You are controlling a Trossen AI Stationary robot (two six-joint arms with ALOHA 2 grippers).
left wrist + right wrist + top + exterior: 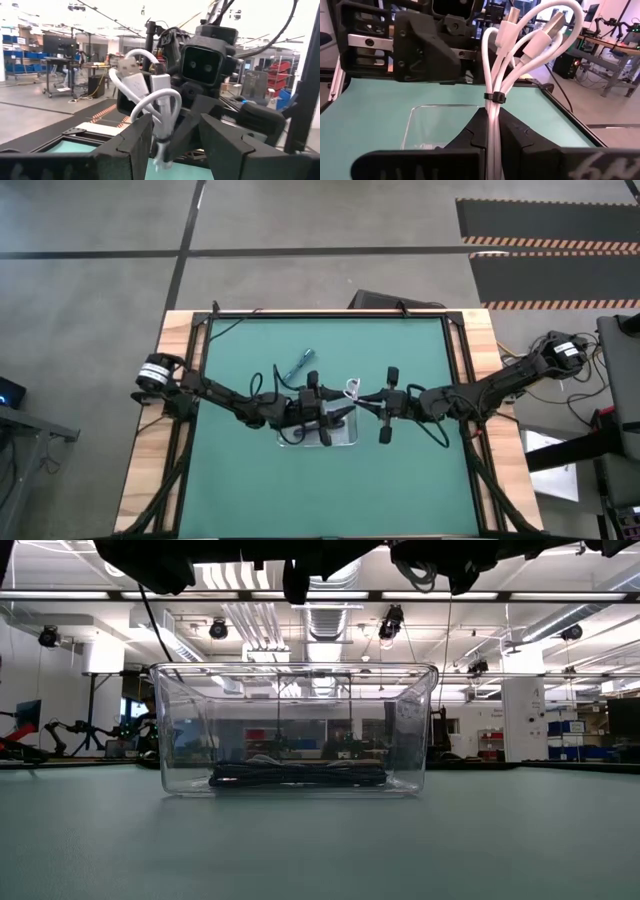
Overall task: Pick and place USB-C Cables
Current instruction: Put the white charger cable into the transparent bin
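Observation:
A white USB-C cable bundle [520, 45], bound by a small black tie, hangs in the air between both grippers [352, 388]. My right gripper [492, 114] is shut on it, reaching in from the table's right [364, 402]. My left gripper [174, 120] is open, and its fingers stand on either side of the same bundle [157, 100]; I cannot tell whether one touches it. A black cable [298, 775] lies on the floor of the clear tray [420, 730]. A teal cable [297, 363] lies on the mat beyond the tray. My right gripper pinches the white bundle between its two fingers just below the black tie [493, 106]. The fingers come roughly level from the table's right and lie across the bundle. The bundle stands up above the fingertips, plugs [555, 25] at its free end, lifted clear.
The clear tray [345, 438] sits mid-table, just near of both grippers. The green mat [400, 480] lies open on the near side and at the far right. Black frame rails [455, 340] edge the mat. The arms' own black wires trail behind them.

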